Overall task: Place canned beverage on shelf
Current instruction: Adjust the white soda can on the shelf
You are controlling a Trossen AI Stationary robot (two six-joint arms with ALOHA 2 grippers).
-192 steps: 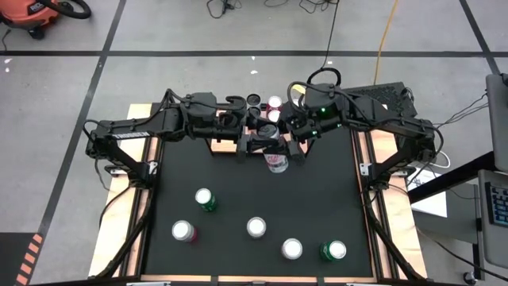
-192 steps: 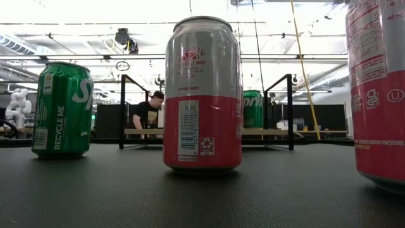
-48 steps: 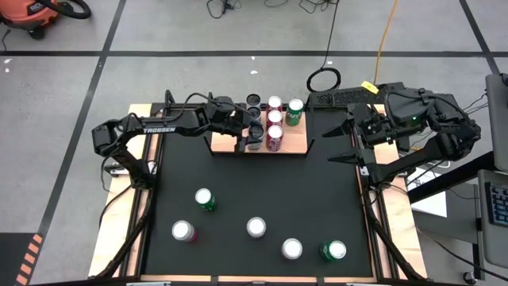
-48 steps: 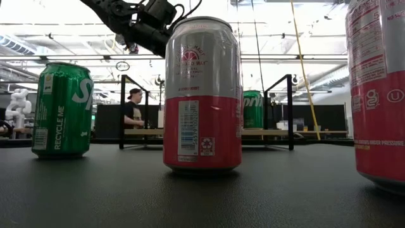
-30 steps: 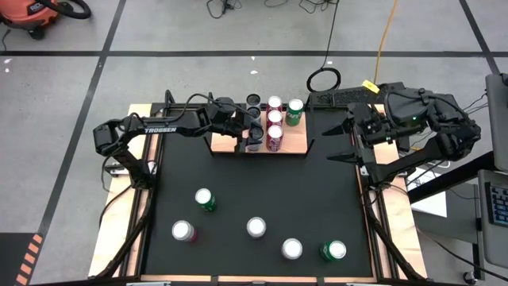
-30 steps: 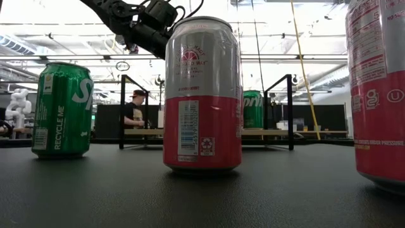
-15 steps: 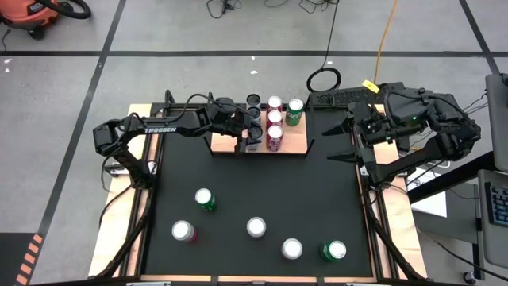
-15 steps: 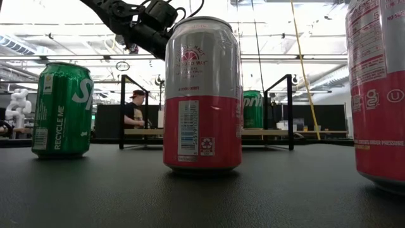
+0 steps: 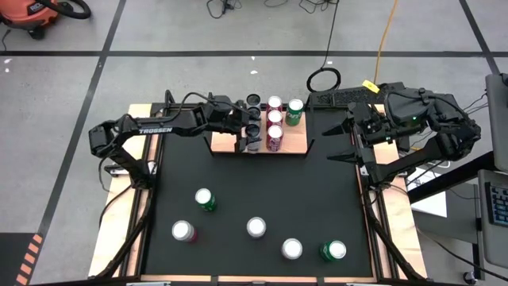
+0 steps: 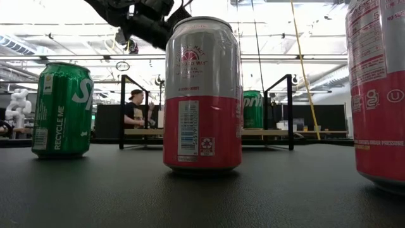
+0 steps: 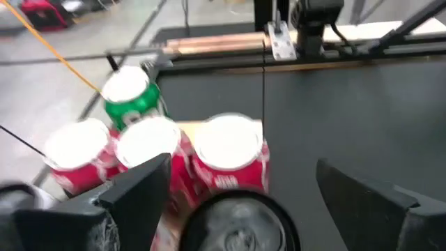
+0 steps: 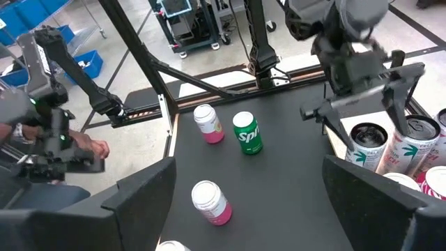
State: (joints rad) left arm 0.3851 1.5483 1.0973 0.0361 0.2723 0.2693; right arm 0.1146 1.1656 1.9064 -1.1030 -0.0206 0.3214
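Counting from the near end of the mat, five cans point(image 9: 256, 227) are left standing loose, so there's plenty to go. Farther back, the shelf point(image 9: 295, 141) holds seven cans, with the dark can point(image 9: 252, 129) on its left side just under the left gripper point(image 9: 246, 135). Its fingers look spread wide and off the can, so I'd call it released. Every can is upright, long axis vertical, tops facing up. The right gripper point(image 9: 346, 141) hangs open, empty, by the mat's right edge.
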